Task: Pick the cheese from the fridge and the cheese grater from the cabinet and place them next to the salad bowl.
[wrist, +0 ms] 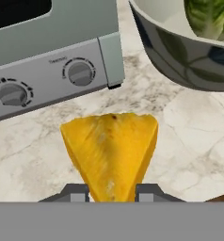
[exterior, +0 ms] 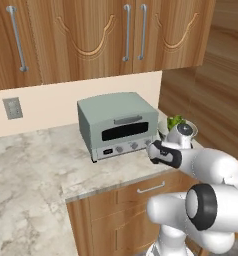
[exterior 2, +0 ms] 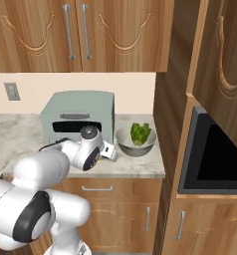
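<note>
Cheese (wrist: 111, 153) clamped between the gripper (wrist: 111, 192) fingers, hanging just over the counter (wrist: 189, 136), in front of the oven (exterior: 118, 125) and just left of the bowl (exterior 2: 136, 141). Wedge tip points toward the hand.

Step in hand, as we read it: set the cheese down beside the bowl. We would lower straight onto the bare marble patch between oven and bowl, let the wedge touch flat, then open and lift straight up so it does not tip or drag.

Around: oven's front corner and knobs (wrist: 79, 73) sit close on the far left of the drop spot; bowl wall curves in on the right, salad (exterior 2: 139, 132) inside it. The gap is narrow, so sideways drift risks nudging either. Counter edge is near the arm. Grater still to fetch; wall cabinets (exterior: 91, 35) shut above.
</note>
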### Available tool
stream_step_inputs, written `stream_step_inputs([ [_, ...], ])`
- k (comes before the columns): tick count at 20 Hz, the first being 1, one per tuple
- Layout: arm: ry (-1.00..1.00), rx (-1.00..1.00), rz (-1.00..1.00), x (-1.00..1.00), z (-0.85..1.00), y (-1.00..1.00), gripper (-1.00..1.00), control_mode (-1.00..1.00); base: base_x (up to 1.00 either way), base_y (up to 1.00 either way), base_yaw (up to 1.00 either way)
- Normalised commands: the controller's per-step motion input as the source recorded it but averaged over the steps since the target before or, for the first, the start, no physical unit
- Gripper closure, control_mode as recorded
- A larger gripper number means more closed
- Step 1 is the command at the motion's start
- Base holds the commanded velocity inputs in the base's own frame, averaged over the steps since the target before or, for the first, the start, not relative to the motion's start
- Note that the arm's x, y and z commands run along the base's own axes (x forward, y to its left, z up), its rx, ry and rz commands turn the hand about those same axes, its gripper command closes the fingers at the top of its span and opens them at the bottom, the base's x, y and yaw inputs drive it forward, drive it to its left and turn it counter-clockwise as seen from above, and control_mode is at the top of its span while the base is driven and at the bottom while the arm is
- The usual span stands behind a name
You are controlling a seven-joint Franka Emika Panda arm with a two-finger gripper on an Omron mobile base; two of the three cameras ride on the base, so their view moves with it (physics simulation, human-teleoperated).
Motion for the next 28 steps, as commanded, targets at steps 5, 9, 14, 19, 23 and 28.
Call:
stream_step_inputs([
  [5, 0.0, 0.0, -0.02, 0.13, 0.0, -0.04, 1.0, -1.0, 0.0, 0.0, 0.0],
  [9, 0.0, 0.0, -0.03, 0.22, 0.0, -0.02, 1.0, -1.0, 0.0, 0.0, 0.0],
  [14, 0.0, 0.0, -0.02, 0.21, -0.04, 0.0, 1.0, -1.0, 0.0, 0.0, 0.0],
  [19, 0.0, 0.0, -0.02, 0.1, -0.26, 0.0, 1.0, -1.0, 0.0, 0.0, 0.0],
  [23, 0.0, 0.0, -0.01, 0.0, -0.2, 0.0, 1.0, -1.0, 0.0, 0.0, 0.0],
  [28, 0.0, 0.0, 0.0, 0.0, -0.27, 0.0, 1.0, -1.0, 0.0, 0.0, 0.0],
])
